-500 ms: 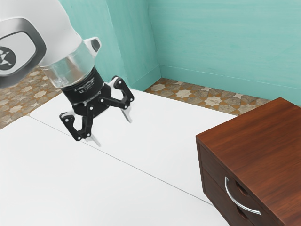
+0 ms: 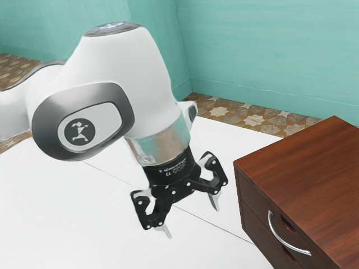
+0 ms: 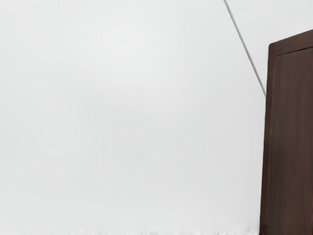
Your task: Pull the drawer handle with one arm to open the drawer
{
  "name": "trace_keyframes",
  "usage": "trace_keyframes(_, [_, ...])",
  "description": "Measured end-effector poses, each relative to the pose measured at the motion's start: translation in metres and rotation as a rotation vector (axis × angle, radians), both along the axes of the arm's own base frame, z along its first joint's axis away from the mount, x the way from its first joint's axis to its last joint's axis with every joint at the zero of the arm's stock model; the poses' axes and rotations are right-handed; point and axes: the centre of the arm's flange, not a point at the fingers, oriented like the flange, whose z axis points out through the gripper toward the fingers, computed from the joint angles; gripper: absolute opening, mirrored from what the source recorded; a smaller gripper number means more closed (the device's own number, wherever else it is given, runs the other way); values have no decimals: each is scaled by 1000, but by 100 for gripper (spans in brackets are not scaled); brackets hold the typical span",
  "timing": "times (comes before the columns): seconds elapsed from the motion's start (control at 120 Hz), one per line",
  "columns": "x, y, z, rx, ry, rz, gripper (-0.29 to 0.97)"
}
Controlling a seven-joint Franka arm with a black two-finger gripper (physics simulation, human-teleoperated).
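Note:
A dark brown wooden cabinet (image 2: pixel 314 179) stands on the white table at the exterior view's right. Its drawer front faces the lower left and carries a curved silver handle (image 2: pixel 286 235); the drawer sits flush in the cabinet. My black gripper (image 2: pixel 189 216) hangs open just above the table, a short way to the left of the cabinet, with nothing between its fingers. One fingertip (image 2: pixel 216 203) points down near the cabinet's front corner. In the wrist view the cabinet (image 3: pixel 288 142) shows as a dark wooden panel beside the white table top.
The white table (image 2: pixel 67 224) has a thin seam (image 2: pixel 224 230) running diagonally under the gripper. Teal walls and a patterned tile floor (image 2: pixel 247 115) lie behind. My white arm (image 2: pixel 106 117) spans the exterior view's left and centre.
My arm has swung down and toward the exterior view's right, bringing the open gripper much closer to the cabinet. The drawer has not moved.

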Motion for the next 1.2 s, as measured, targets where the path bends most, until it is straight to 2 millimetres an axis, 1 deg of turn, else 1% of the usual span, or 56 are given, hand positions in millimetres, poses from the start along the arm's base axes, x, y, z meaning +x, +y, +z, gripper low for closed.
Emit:
trace_keyframes(0.125, [23,-15,-8,-21,-38,-1,68])
trace_keyframes(0.275, [38,-28,-16,-46,-51,-4,68])
trace_keyframes(0.333, [42,-32,-18,-51,-54,-5,68])
trace_keyframes(0.417, [48,-37,-27,-51,-48,-6,68])
trace_keyframes(0.55, [47,-51,-33,-53,-44,-28,68])
trace_keyframes(0.617, [54,-61,-26,-58,-56,-39,68])
trace_keyframes(0.667, [57,-63,-25,-59,-55,-40,68])
trace_keyframes(0.85, [52,-61,-31,-57,-35,-44,68])
trace_keyframes(0.975, [40,-57,-29,-56,-35,-48,68])
trace_keyframes(1.067, [35,-59,-28,-55,-35,-59,68])
trace_keyframes(1.2, [32,-65,-30,-54,-42,-74,68])
